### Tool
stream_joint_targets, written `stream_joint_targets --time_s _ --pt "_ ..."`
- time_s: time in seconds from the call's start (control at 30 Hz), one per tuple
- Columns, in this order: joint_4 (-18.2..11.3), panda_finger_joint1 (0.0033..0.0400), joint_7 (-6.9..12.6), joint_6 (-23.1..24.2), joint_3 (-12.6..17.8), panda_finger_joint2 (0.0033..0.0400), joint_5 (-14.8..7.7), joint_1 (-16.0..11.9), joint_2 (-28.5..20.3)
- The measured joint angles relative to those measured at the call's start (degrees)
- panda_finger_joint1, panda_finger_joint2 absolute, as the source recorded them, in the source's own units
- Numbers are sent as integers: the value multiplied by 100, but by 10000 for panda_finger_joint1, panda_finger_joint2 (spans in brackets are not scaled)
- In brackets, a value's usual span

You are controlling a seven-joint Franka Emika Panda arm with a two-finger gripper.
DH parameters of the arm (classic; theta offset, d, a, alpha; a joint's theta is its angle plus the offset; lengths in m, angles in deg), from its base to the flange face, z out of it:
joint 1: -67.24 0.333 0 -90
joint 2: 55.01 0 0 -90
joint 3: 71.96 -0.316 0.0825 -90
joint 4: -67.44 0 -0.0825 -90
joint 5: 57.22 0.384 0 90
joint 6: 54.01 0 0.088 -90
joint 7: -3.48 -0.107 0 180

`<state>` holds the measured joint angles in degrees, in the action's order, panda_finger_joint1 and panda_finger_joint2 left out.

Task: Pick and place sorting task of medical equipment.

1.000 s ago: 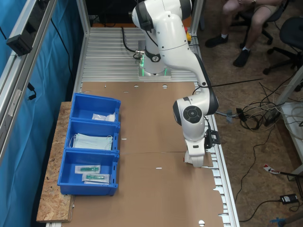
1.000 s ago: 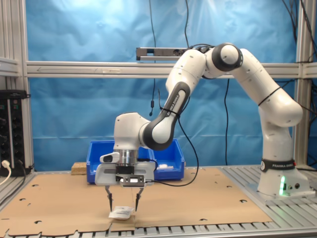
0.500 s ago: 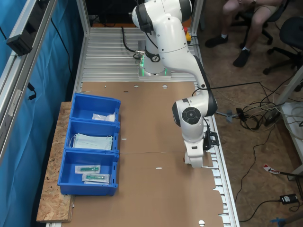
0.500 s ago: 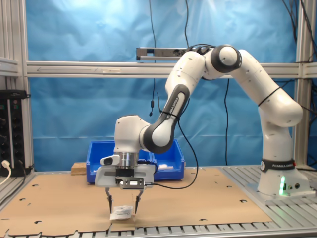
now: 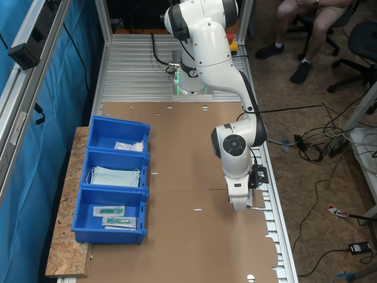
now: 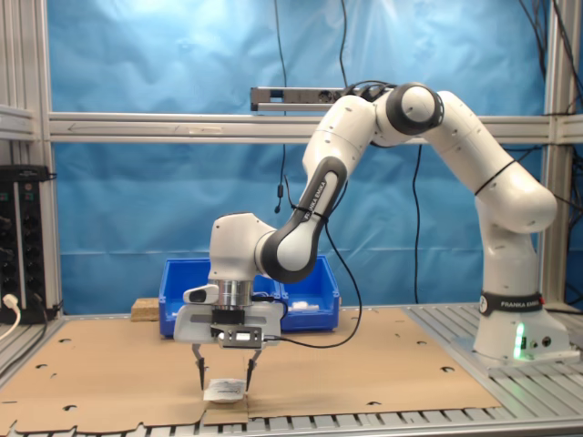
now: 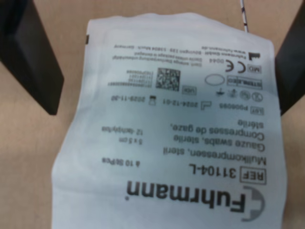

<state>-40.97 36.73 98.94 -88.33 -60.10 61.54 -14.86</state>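
White crinkly packet (image 7: 171,133) lies flat on the cardboard (image 5: 194,247) near the first exterior view's right edge. Gripper (image 6: 225,375) is right over it, fingers (image 7: 33,62) spread wide either side, nothing held imo. We reckon the risk is it's too thin: pads shut above it, or it buckles and slips out. Bins (image 5: 115,188) sit close together.
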Motion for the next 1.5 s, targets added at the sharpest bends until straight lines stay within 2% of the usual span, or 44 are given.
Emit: stream_joint_targets --time_s 1.5 --pt "18 400 0 61 35 400 0 104 135"
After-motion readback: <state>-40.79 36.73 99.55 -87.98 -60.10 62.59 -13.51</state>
